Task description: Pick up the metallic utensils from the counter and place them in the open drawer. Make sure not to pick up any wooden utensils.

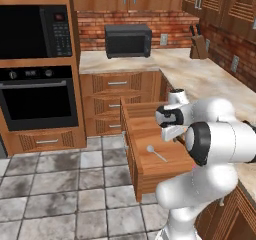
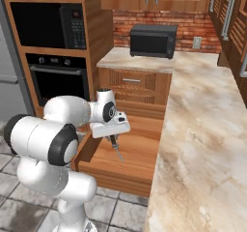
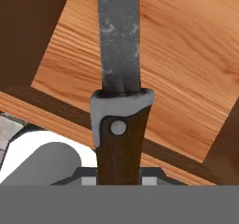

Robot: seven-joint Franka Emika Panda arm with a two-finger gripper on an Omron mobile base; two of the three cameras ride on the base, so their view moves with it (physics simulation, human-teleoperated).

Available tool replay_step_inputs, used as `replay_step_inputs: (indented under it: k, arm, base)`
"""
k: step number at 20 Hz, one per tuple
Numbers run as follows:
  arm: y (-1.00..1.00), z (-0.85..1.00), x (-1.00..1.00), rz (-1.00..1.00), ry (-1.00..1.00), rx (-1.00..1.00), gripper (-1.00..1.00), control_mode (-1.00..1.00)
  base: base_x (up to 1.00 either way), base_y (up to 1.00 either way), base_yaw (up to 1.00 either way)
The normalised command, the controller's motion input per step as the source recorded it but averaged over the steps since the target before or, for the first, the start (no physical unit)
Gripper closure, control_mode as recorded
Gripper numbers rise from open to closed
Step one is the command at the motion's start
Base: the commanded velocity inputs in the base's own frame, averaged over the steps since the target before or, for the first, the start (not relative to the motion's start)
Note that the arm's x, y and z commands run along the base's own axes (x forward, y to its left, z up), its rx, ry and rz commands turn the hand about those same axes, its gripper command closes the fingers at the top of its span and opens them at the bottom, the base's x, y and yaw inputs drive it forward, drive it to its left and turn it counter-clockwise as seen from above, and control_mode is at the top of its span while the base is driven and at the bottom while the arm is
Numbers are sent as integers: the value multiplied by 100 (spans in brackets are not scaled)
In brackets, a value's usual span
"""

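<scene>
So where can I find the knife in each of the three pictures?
Left base view: I cannot make it out; the arm stands in front of that place.
Right base view: the knife hangs below the hand, over the open drawer.
Hand view: the knife runs up the middle.
Shared landmark: the drawer's light wood floor.

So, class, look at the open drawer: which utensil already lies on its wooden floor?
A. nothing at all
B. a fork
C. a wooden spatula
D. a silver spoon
D: a silver spoon lies on the floor of the open drawer, while the gripper above it holds the knife.
</scene>
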Motion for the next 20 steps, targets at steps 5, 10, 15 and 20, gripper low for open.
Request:
replay_step_inputs:
  k: [5, 10, 15, 20]
  arm:
    - [-19, -69, 62, 10, 4, 1, 100, -100]
    - [-21, -57, 45, 10, 0, 0, 100, -100]
    - [-8, -65, 33, 9, 0, 0, 100, -100]
    - [0, -64, 26, 5, 0, 0, 100, -100]
  base:
    - [0, 0, 0]
    - [0, 0, 0]
    - [0, 0, 0]
    - [0, 0, 0]
